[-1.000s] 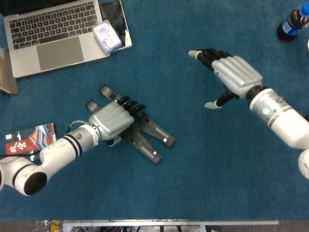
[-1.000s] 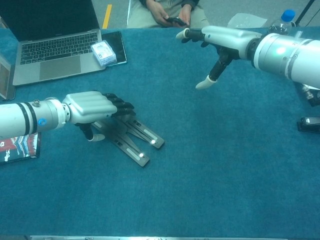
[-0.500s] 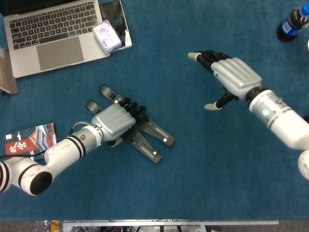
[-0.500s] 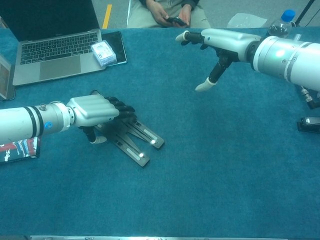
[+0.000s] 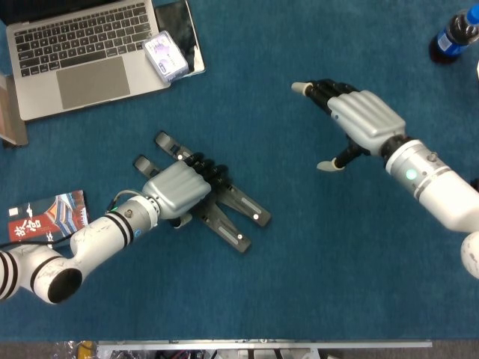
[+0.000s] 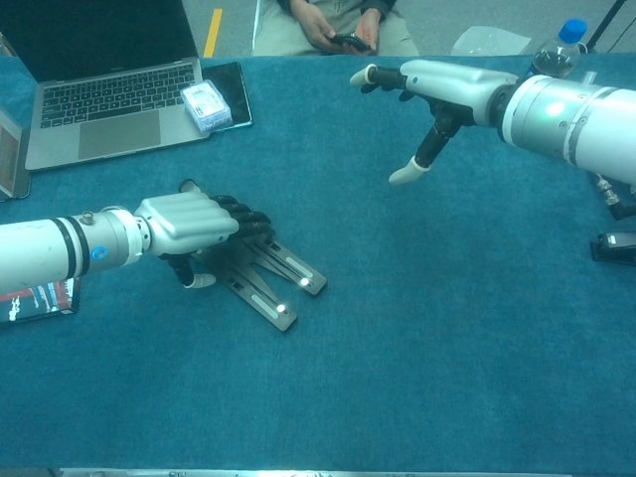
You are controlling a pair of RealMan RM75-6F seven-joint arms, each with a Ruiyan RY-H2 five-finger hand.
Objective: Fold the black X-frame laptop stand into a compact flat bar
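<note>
Fingers of the left hand (image 5: 177,191) curl over the half-spread laptop stand (image 5: 232,212); the right hand (image 5: 358,114) hovers open, empty. Squeezing the arms together evenly should flatten it.

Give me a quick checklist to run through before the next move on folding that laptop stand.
1. Left hand on the laptop stand: ok, it rests over the stand's middle.
2. Firm grip on the stand: not ok, the left hand is still mostly open.
3. Stand folded flat: not ok, two legs are splayed apart.
4. Right hand free to help: ok, open, well off the stand.
5. Nearby clutter: ok, laptop and bottle are far from the stand.
</note>
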